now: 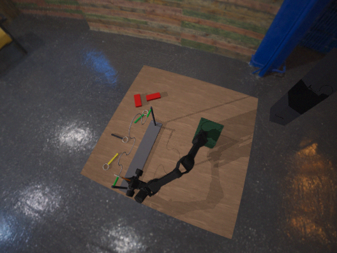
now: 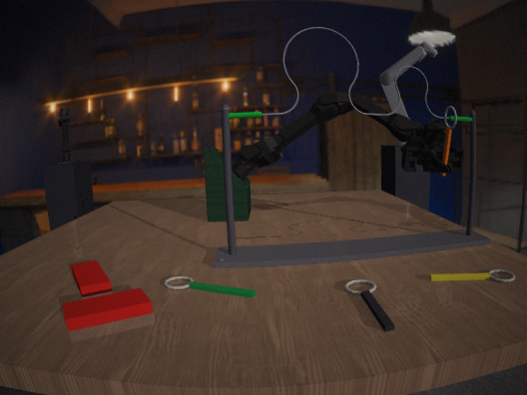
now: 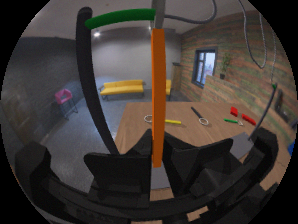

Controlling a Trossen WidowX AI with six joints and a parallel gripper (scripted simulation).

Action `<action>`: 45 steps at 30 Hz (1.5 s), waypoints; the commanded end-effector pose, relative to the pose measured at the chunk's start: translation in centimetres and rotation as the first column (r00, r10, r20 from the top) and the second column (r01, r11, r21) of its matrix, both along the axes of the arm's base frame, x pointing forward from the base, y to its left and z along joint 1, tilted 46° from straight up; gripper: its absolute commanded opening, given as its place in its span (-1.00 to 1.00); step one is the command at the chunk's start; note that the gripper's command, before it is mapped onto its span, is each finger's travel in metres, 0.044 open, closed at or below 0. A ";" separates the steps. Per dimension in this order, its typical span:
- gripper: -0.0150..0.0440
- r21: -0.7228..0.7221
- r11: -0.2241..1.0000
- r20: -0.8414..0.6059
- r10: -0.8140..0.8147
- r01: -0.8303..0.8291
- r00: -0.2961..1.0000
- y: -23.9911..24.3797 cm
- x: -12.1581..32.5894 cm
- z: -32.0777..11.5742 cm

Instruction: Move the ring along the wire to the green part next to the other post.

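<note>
Clearly, the end effector (image 1: 127, 181) (image 2: 441, 159) (image 3: 153, 131) pinches the orange handle (image 1: 125, 178) (image 2: 447, 150) (image 3: 158, 95).
Above it, the ring (image 1: 118, 176) (image 2: 450, 108) (image 3: 159, 14) encircles the wire at the inner end of the green part (image 1: 116, 181) (image 2: 462, 119) (image 3: 120, 17), near one post (image 1: 119, 187) (image 2: 472, 175) (image 3: 89, 80).

Bar or lounge-like room, dim shelves of what look like bottles (image 2: 195, 100) under a string of warm bulbs (image 2: 176, 94), yellow sofa (image 3: 122, 89), pink high stool (image 3: 63, 96), plank-clad wall (image 1: 166, 19) (image 3: 230, 60), glossy dark floor (image 1: 64, 96)
</note>
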State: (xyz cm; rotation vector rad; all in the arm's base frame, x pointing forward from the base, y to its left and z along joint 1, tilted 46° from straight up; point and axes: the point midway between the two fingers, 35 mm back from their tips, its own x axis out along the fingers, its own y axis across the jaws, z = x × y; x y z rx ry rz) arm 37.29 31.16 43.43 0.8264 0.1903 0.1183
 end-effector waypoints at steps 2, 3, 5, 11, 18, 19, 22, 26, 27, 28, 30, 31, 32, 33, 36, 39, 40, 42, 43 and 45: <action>-1.00 -0.004 0.998 -0.058 0.056 -0.056 0.997 -0.5 -0.8 -0.4; -1.00 -0.005 0.998 -0.070 0.068 -0.069 0.995 -0.6 -1.0 -0.5; -1.00 -0.006 0.996 -0.094 0.093 -0.094 0.991 -0.9 -1.4 -0.5; -1.00 -0.020 0.986 -0.166 0.160 -0.166 0.973 -1.9 -2.5 -0.9; -1.00 -0.065 0.984 -0.179 0.152 -0.166 0.972 -2.7 -2.6 -1.8; -1.00 -0.074 0.983 -0.181 0.150 -0.166 0.972 -2.8 -2.6 -2.0; -1.00 -0.107 0.981 -0.187 0.142 -0.164 0.972 -3.3 -2.6 -2.4; -1.00 -0.160 0.974 -0.196 0.129 -0.161 0.972 -4.0 -2.5 -3.1; -1.00 -0.175 0.971 -0.199 0.125 -0.160 0.972 -4.2 -2.5 -3.2; -1.00 -0.190 0.969 -0.201 0.121 -0.160 0.972 -4.4 -2.5 -3.4; -1.00 -0.223 0.962 -0.206 0.112 -0.158 0.972 -4.8 -2.5 -3.7; -1.00 -0.242 0.957 -0.209 0.107 -0.157 0.972 -5.1 -2.5 -3.9; -1.00 -0.260 0.953 -0.211 0.102 -0.156 0.972 -5.3 -2.5 -4.1; -1.00 -0.279 0.948 -0.214 0.097 -0.156 0.972 -5.6 -2.5 -4.2; -1.00 -0.338 0.929 -0.221 0.080 -0.153 0.972 -6.4 -2.5 -4.7; -1.00 -0.398 0.905 -0.228 0.062 -0.151 0.972 -7.3 -2.6 -5.2; -1.00 -0.419 0.896 -0.230 0.055 -0.150 0.972 -7.6 -2.6 -5.3; -1.00 -0.461 0.875 -0.234 0.042 -0.148 0.971 -8.2 -2.6 -5.5; -1.00 -0.481 0.864 -0.235 0.035 -0.148 0.971 -8.5 -2.6 -5.7; -1.00 -0.515 0.845 -0.238 0.024 -0.147 0.971 -9.1 -2.6 -5.8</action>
